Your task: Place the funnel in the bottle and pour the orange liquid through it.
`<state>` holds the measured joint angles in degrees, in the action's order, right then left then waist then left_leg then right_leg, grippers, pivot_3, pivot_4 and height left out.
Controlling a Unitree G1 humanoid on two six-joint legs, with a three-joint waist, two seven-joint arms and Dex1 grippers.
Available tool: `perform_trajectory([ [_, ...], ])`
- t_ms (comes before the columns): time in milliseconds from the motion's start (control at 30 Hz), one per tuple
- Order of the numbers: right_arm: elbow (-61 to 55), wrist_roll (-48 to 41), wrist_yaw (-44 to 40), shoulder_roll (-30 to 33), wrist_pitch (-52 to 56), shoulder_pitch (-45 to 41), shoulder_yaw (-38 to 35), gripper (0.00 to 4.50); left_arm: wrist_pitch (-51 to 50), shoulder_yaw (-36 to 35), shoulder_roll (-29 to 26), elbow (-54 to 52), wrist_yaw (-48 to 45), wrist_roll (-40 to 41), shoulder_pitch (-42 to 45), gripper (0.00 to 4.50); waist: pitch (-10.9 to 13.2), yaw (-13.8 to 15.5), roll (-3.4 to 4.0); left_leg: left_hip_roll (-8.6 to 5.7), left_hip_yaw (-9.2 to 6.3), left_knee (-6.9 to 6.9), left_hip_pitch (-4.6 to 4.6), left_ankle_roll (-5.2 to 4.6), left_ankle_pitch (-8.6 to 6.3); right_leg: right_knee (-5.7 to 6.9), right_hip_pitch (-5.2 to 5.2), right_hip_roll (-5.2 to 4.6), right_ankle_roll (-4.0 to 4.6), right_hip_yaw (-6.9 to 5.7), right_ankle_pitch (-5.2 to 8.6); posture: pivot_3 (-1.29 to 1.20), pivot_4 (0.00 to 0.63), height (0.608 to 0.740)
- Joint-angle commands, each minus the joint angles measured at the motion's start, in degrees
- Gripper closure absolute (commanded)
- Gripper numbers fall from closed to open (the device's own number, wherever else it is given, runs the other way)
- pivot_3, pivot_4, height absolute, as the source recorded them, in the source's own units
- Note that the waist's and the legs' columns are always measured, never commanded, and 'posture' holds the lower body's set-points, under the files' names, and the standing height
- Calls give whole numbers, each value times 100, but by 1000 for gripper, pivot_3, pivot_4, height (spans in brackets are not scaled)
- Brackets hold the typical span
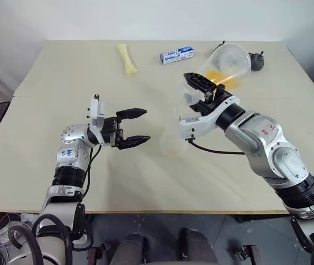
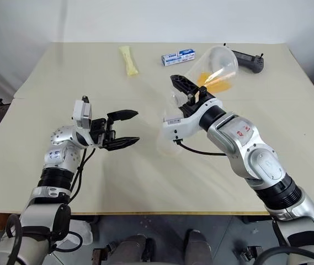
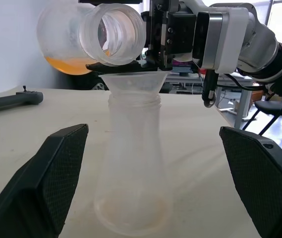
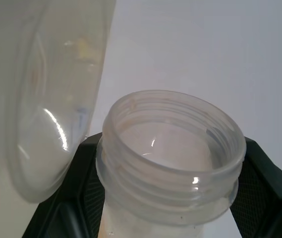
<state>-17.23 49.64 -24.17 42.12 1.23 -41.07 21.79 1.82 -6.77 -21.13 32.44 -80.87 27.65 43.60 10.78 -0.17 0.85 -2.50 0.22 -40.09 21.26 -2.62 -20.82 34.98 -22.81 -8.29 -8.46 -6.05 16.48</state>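
Observation:
The clear bottle (image 3: 133, 163) stands upright on the table with the funnel (image 3: 133, 82) seated in its neck. My right gripper (image 1: 203, 88) is shut on the neck of a clear round flask (image 1: 229, 62), tilted nearly level with its open mouth (image 3: 113, 32) just above the funnel's rim. The orange liquid (image 3: 69, 64) pools in the flask's low side, well short of the mouth. My left gripper (image 1: 144, 126) is open beside the bottle, its fingers (image 3: 51, 173) spread wide and apart from the bottle's base (image 1: 173, 144).
At the table's far side lie a pale yellow packet (image 1: 127, 58), a blue and white box (image 1: 177, 54) and a dark grey handle-like object (image 1: 257, 61). The beige table (image 1: 63, 77) has open room to the left and near the front edge.

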Motion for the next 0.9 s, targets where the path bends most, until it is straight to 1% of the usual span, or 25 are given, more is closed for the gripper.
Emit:
perform_trajectory([
  [33,-62,208,153,101,-180,-73,-389,1698,1,-30,5,-60,-40,62,95,0,0,0,0,0,0,0,0,0,0,0,0,0,0,0,0,0,150,740],
  [367,56,480,226,108,-620,-35,-539,1698,-12,-27,37,-71,-33,63,116,0,0,-2,0,1,1,0,0,0,0,0,0,0,0,0,0,0,150,740],
  [900,316,597,319,220,-1190,-38,-735,1698,-21,-25,51,-53,-39,57,124,0,1,1,-1,1,1,0,0,0,0,0,0,0,0,1,0,0,150,740],
])
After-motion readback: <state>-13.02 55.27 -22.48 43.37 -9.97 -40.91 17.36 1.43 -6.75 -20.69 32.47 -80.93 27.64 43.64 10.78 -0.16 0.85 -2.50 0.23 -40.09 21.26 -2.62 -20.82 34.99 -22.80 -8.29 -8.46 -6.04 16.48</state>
